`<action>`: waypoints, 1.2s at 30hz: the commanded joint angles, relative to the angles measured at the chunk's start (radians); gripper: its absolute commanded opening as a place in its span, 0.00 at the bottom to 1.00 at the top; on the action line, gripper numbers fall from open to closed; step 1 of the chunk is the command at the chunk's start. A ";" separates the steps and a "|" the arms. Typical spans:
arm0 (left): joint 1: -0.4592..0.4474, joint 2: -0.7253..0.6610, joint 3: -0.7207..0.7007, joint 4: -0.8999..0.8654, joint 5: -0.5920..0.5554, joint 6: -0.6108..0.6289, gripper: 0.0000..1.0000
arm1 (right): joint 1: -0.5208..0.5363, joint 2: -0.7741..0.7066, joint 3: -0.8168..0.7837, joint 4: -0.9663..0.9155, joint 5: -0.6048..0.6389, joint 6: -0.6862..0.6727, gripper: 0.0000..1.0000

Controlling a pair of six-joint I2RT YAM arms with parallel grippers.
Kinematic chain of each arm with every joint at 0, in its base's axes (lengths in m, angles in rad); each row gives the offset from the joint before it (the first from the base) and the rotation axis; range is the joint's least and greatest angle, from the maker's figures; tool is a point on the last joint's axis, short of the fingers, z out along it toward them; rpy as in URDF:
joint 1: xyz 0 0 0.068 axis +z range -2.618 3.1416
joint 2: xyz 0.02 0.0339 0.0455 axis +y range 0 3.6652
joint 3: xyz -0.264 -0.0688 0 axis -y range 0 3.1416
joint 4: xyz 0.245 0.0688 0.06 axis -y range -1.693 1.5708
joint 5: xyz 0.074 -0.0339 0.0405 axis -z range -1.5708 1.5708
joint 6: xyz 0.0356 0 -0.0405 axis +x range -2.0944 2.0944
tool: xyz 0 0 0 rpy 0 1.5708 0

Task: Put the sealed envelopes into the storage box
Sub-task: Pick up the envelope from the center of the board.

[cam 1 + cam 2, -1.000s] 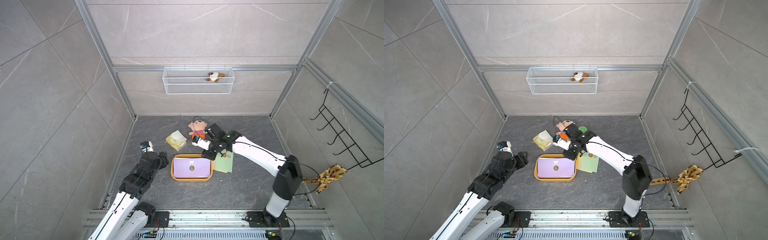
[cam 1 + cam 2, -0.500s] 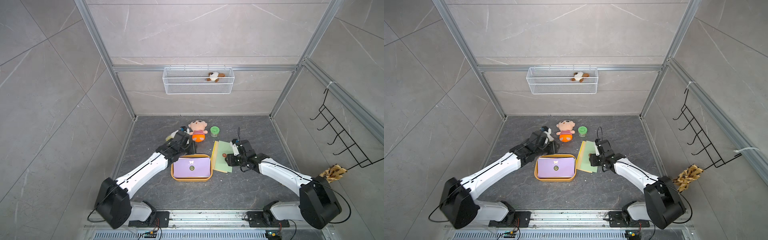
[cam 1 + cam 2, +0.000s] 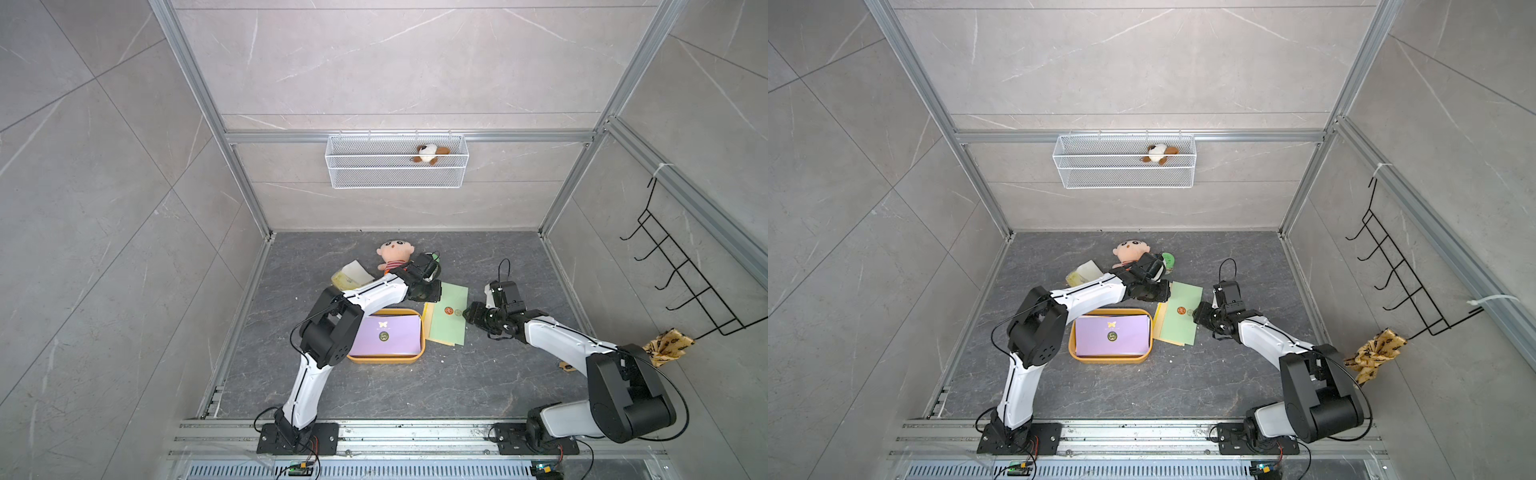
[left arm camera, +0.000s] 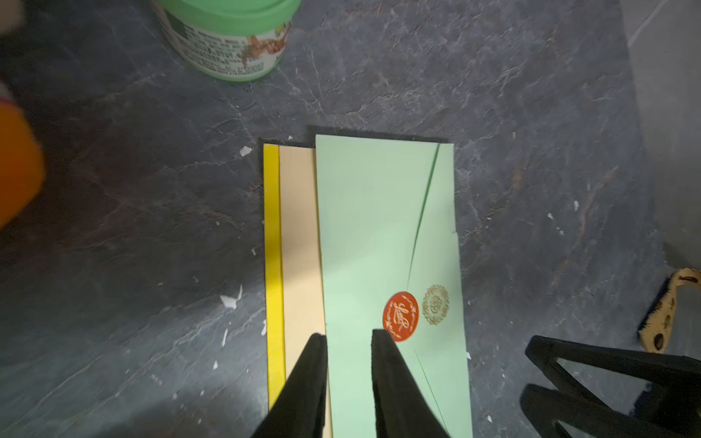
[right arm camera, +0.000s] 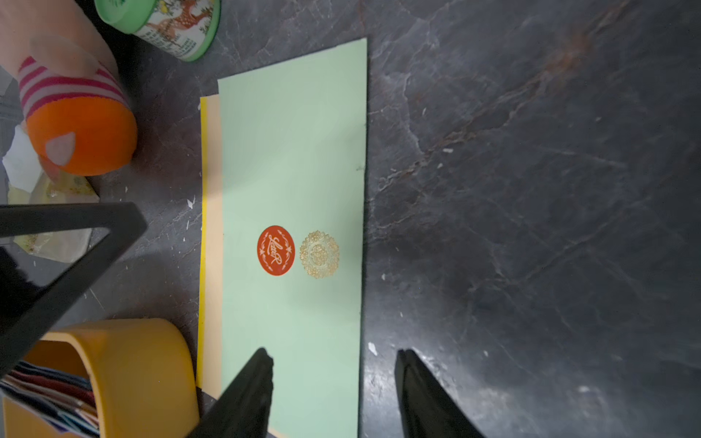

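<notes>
A light green envelope [image 3: 446,320] with a red seal tops a small stack right of the storage box [image 3: 386,360], over a cream envelope [image 4: 299,227] and a yellow envelope [image 4: 272,227]. The mustard box holds several envelopes, a lilac envelope [image 3: 386,334] on top. My left gripper [image 4: 349,335] hovers low over the green envelope's far end, jaws a narrow gap apart, nothing between them. My right gripper [image 5: 333,352] is open astride the green envelope's right edge, one finger over paper, one over floor. Both grippers show in both top views, left [image 3: 1156,293] and right [image 3: 1198,313].
A plush doll [image 3: 392,255], a green-lidded jar [image 4: 227,38] and a crinkly tissue pack [image 3: 351,276] lie just behind the stack and box. A white wire basket [image 3: 397,166] hangs on the back wall. A hook rack [image 3: 681,282] with a patterned cloth [image 3: 667,347] lines the right wall.
My left arm has swung from the left side across to the far end of the green envelope, its jaws narrowing. My right gripper left the box's far end for the stack's right edge.
</notes>
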 commanded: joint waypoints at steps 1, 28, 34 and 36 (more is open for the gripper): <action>-0.006 0.033 0.055 -0.040 0.022 0.015 0.24 | -0.022 0.039 -0.019 0.069 -0.088 0.042 0.55; -0.014 0.124 0.013 -0.023 0.053 0.014 0.20 | -0.068 0.166 -0.014 0.289 -0.333 0.126 0.54; -0.014 0.125 0.007 -0.020 0.053 0.017 0.20 | -0.069 0.135 -0.016 0.349 -0.375 0.157 0.53; -0.015 0.121 0.002 -0.019 0.050 0.016 0.20 | -0.069 0.137 -0.010 0.338 -0.372 0.156 0.52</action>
